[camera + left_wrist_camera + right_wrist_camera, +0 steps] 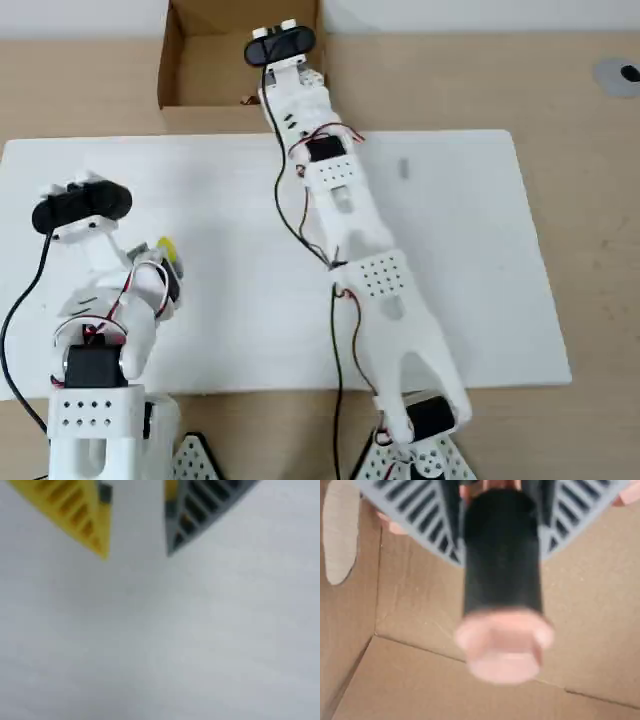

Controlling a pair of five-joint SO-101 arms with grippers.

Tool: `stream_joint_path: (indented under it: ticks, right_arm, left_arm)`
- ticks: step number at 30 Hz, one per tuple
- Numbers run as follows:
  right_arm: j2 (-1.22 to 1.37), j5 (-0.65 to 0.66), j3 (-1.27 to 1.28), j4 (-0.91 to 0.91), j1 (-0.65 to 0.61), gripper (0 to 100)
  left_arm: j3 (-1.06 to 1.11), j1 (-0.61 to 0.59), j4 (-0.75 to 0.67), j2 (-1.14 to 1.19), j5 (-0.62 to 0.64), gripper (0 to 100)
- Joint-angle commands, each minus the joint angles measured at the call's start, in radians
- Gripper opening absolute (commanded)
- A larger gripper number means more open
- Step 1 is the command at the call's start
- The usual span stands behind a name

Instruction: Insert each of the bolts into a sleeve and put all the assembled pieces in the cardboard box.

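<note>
The task looks late in its course, judged by how things lie. On the wooden counter (pixel 590 200) lies a white board (pixel 450 250), and past its far edge stands the cardboard box (pixel 170 70). The right arm stretches across the board, its end over the box's opening. From its wrist, the brown inner wall and floor of the box lie right behind the load, so one assembled piece hangs inside or just above the box, not yet let go. A small reddish thing (pixel 247 99) on the box floor may be a piece already delivered; it is too small to be sure. What is left, I judge, is the drop, plus any pieces not yet built.

The right tool (pixel 500 550) is clenched on a black sleeve (pixel 502 580), its grey ribbed fingers pressing both sides. A pink bolt (pixel 504 645) sits through the sleeve, its head poking out at the lower end.

The left tool (pixel 136 550) hangs close over the board, yellow and grey fingers spread, grasping nothing.
</note>
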Motion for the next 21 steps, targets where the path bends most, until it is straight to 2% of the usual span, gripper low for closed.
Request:
stream_joint_path:
  ticks: [1,5,9,15,19,21]
  right_arm:
    - [-0.027,-0.008,-0.073,0.012,0.039,8.2]
    - [-0.025,-0.009,-0.113,0.092,0.044,20.6]
    - [-0.022,-0.009,-0.17,0.161,0.042,27.0]
    - [-0.025,-0.009,-0.246,0.276,0.041,32.2]
    - [-0.056,-0.031,-0.294,0.405,0.039,32.6]
    - [-0.136,-0.048,-0.295,0.531,0.038,30.3]
  left_arm:
    - [-0.003,-0.006,0.003,-0.004,-0.006,8]
    - [-0.006,-0.006,0.003,-0.004,-0.008,8]
    - [-0.005,-0.006,0.003,-0.004,-0.008,8]
    - [-0.005,-0.006,0.005,-0.004,-0.008,8]
    - [-0.012,-0.005,0.02,-0.004,-0.008,8]
    - [-0.005,0.023,0.049,-0.004,-0.008,8]
